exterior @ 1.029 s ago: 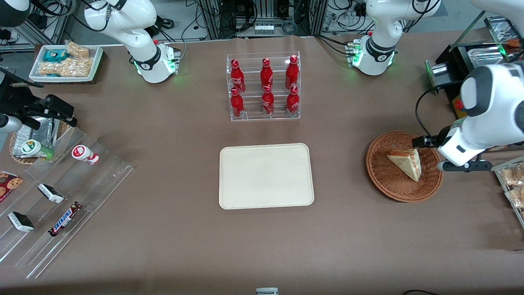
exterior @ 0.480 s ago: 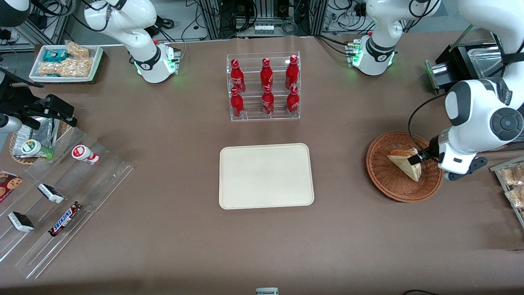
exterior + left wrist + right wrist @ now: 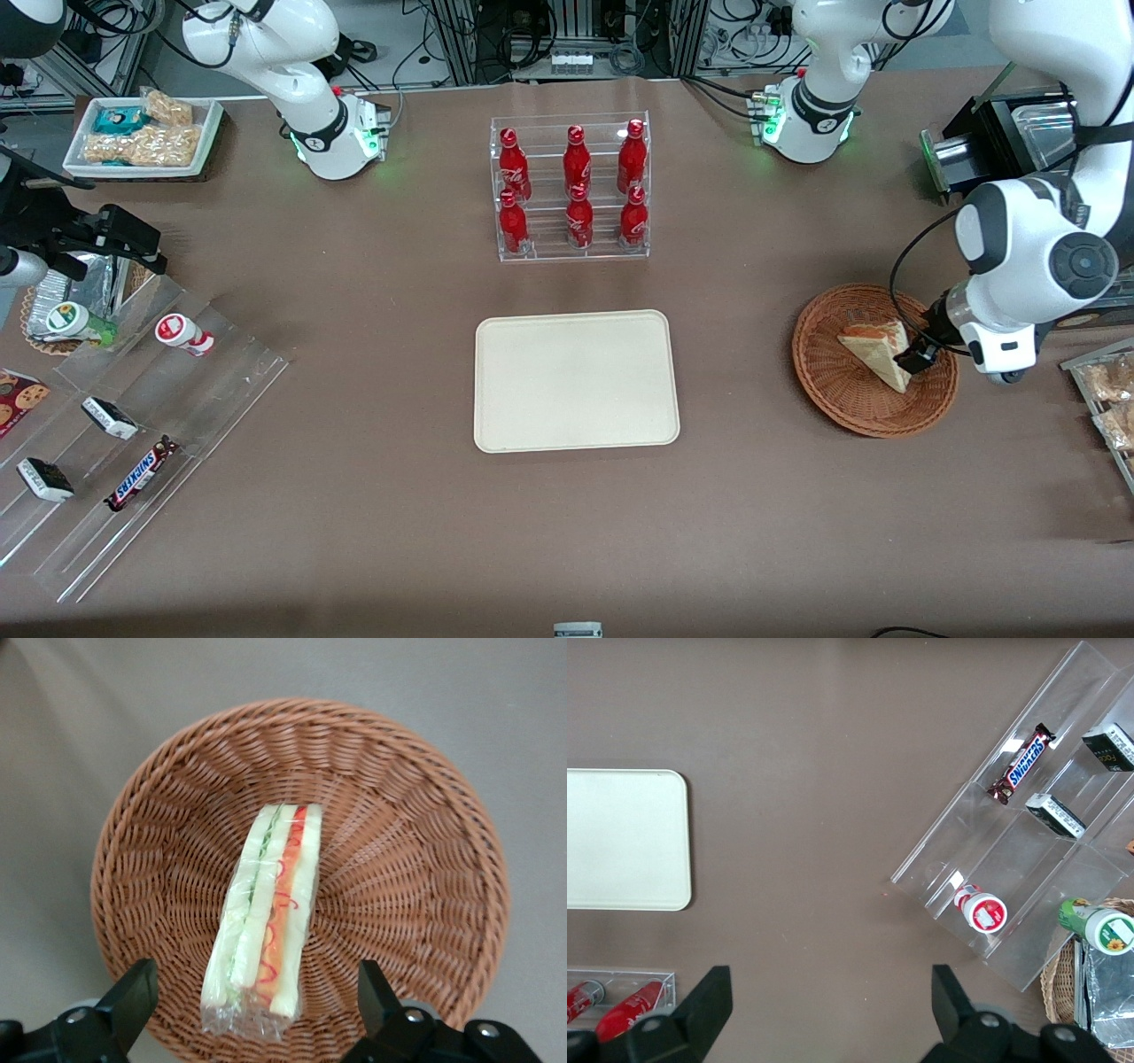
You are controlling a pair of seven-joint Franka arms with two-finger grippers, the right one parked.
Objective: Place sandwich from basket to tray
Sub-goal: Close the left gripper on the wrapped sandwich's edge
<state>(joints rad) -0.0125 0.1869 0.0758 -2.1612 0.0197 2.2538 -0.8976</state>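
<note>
The sandwich (image 3: pixel 875 351) lies in the round wicker basket (image 3: pixel 819 390) toward the working arm's end of the table. In the left wrist view the clear-wrapped sandwich (image 3: pixel 266 921) shows its green and orange-red filling and rests in the middle of the basket (image 3: pixel 416 842). My left gripper (image 3: pixel 914 358) hangs well above the basket, over the sandwich's wide end. It is open (image 3: pixel 255 1001), with both fingers still well above the sandwich. The cream tray (image 3: pixel 576 381) lies empty mid-table; it also shows in the right wrist view (image 3: pixel 620 837).
A clear rack of red bottles (image 3: pixel 573 190) stands farther from the camera than the tray. A snack tray (image 3: pixel 1107 390) lies beside the basket at the table's edge. A black box (image 3: pixel 1001 151) stands farther back. A clear stepped stand with candy bars (image 3: pixel 133 425) lies toward the parked arm's end.
My left wrist has turned and the gripper has come down partway and is still well above the sandwich. The sandwich has not moved.
</note>
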